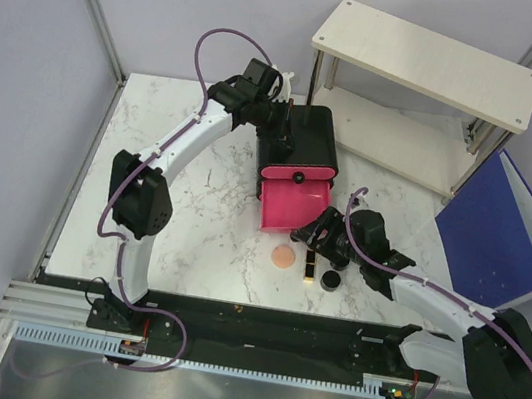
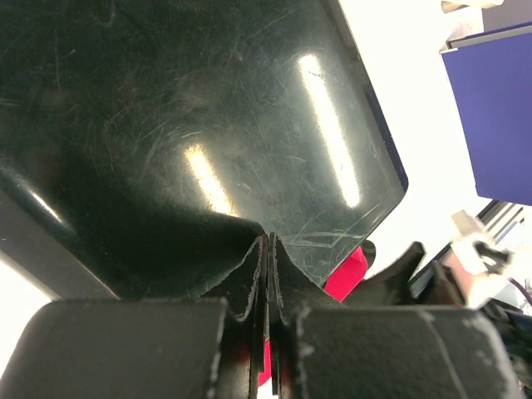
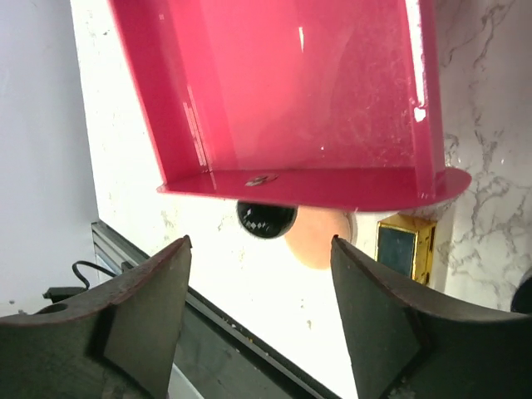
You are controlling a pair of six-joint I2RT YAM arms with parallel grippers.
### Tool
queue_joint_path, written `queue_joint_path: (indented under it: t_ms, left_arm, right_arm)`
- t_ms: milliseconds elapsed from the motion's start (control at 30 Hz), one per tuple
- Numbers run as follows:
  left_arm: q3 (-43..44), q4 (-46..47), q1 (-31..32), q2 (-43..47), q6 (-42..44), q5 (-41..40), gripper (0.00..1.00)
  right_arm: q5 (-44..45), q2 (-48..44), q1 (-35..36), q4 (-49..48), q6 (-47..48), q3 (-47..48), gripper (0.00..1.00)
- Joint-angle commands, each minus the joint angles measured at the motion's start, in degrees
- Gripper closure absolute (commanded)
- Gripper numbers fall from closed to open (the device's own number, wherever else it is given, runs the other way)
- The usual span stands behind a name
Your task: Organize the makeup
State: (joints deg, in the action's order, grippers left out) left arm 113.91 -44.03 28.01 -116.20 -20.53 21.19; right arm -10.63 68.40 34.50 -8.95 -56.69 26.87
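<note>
A pink drawer [image 1: 291, 203] stands pulled out of the black box [image 1: 308, 137]; what shows of its inside [image 3: 291, 100] holds nothing. Of the makeup, a round peach disc [image 1: 283, 256], a black-gold lipstick [image 1: 310, 265] and a small black round jar [image 1: 331, 281] lie on the table just in front of the drawer. My right gripper [image 3: 259, 241] is open and holds nothing, level with the drawer's black knob [image 3: 264, 218], with the peach disc [image 3: 320, 241] and lipstick [image 3: 403, 248] beyond. My left gripper [image 2: 268, 243] is shut and rests against the box's glossy black top [image 2: 208, 108].
A white two-level shelf [image 1: 428, 73] stands at the back right. A blue folder [image 1: 509, 233] leans at the right edge of the table. The black rail [image 1: 256, 325] runs along the near edge, well to the near side of the right gripper.
</note>
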Motion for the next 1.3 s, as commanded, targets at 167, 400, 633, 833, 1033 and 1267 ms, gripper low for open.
queue_joint_path:
  t_ms: [167, 400, 633, 833, 1033, 1267]
  left_arm:
    - [-3.43, -6.33, 0.29, -2.71, 1.2, -3.0, 0.98]
    - [-4.57, -6.33, 0.29, -2.01, 1.64, -3.61, 0.98]
    - [-4.84, -6.33, 0.29, -2.19, 1.99, -2.3, 0.98]
    - [-5.36, -6.33, 0.38, -2.45, 1.9, -2.38, 0.98]
    - [-5.89, -6.24, 0.29, -2.63, 1.81, -2.38, 0.98]
    - [-6.77, -6.33, 0.2, -2.54, 2.17, -2.47, 0.98]
  right_arm:
    - [3.33, -10.56, 0.04, 18.25, 9.92, 2.39, 0.23]
    - [15.59, -15.92, 0.04, 35.55, 16.96, 5.03, 0.25]
    - [29.44, -20.15, -0.05, 41.03, 18.1, 4.86, 0.23]
    - [26.99, -13.83, 0.13, 36.29, 20.65, 4.77, 0.16]
    - [27.33, -8.11, -0.05, 30.84, 22.49, 5.29, 0.15]
    - [27.07, -1.79, 0.04, 25.57, 24.25, 7.49, 0.15]
